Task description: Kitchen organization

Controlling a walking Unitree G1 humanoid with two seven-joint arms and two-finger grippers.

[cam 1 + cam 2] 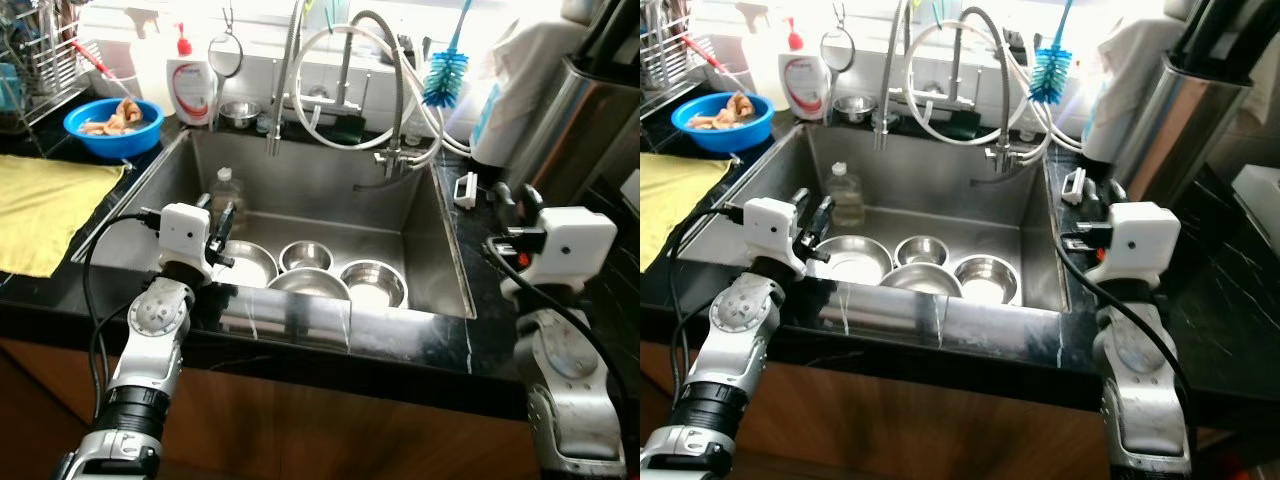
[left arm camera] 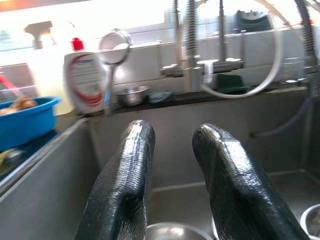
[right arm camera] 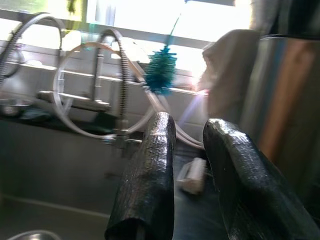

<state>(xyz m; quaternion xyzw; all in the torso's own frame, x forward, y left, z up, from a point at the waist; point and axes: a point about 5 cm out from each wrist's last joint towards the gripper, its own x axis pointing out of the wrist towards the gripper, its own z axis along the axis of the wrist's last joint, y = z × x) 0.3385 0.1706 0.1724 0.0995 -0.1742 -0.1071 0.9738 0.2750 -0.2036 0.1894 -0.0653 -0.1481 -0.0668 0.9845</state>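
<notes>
Behind the left end effector — fingers narrowly parted — a steel bowl sits half hidden.

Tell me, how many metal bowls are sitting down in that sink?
4, all on the sink floor: a large bowl by the left gripper, a small bowl behind, a front bowl nearest the rim, and a right bowl. More may hide below the front edge.
</notes>
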